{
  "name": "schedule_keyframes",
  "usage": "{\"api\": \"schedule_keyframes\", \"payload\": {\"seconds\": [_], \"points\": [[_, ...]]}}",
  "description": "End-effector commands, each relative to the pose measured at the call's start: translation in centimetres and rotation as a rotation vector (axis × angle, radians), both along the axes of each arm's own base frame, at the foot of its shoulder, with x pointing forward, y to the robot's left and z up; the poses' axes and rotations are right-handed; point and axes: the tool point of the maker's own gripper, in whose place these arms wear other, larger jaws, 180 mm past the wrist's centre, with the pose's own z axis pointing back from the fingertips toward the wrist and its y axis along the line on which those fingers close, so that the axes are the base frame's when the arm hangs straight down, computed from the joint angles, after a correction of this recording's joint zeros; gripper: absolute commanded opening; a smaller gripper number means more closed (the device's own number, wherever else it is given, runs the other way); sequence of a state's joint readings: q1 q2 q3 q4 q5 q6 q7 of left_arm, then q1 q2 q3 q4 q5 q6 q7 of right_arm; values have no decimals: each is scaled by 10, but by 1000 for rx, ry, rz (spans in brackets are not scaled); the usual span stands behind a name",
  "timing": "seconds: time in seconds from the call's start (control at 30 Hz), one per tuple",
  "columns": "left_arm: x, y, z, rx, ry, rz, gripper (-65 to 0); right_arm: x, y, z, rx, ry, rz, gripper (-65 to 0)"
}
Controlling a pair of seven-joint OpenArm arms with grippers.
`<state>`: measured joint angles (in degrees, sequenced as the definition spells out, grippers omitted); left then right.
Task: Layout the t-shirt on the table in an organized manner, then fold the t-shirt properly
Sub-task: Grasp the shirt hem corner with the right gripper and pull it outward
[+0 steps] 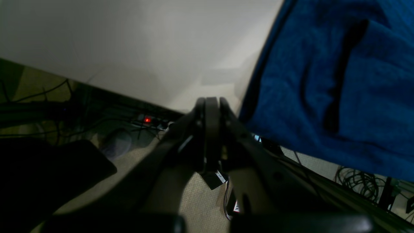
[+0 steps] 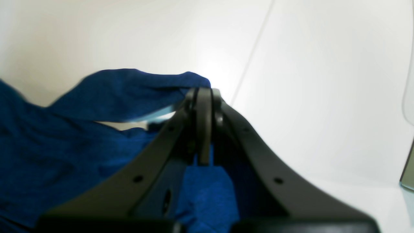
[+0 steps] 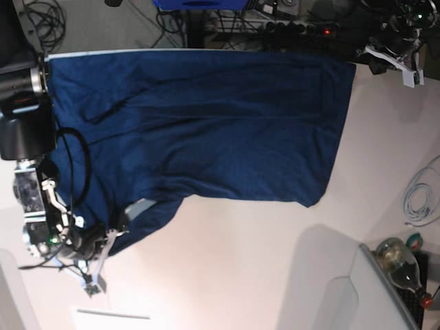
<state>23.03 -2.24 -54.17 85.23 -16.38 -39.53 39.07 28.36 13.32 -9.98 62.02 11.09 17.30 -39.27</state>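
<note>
Navy t-shirt (image 3: 206,124) spread across the far side of the white table (image 3: 275,261), one sleeve edge turned up near the lower corner. Right gripper (image 2: 203,94) clamped tight on that sleeve's hem, fabric pinched between the jaws. Left gripper (image 1: 212,102) closed with nothing in it, hanging over the table edge just beside the shirt's other end.

Navy t-shirt (image 3: 206,124) spread, seemingly flat, white table (image 3: 275,275)

Probably a lab, floor cables (image 1: 355,178), power strip (image 1: 147,120)
</note>
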Motion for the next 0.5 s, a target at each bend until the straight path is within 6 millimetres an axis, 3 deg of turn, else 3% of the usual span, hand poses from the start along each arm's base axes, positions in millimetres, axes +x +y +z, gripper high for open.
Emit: {"api": "schedule_keyframes", "payload": {"seconds": [0.0, 0.1, 0.3, 0.4, 0.47], "points": [[7, 6, 11, 21, -38, -10, -650, 15, -7, 21, -6, -56, -9, -650], [7, 6, 11, 21, -38, -10, -650, 11, -7, 16, -7, -41, -10, -650], [6, 6, 10, 20, -37, -9, -650, -18, -21, -38, -11, 108, -51, -650], [6, 6, 10, 21, -34, -9, -650, -28, -36, -49, 16, 141, -112, -645], [6, 6, 10, 22, -35, -10, -650, -35, -45, -54, 24, 155, -168, -588]]}}
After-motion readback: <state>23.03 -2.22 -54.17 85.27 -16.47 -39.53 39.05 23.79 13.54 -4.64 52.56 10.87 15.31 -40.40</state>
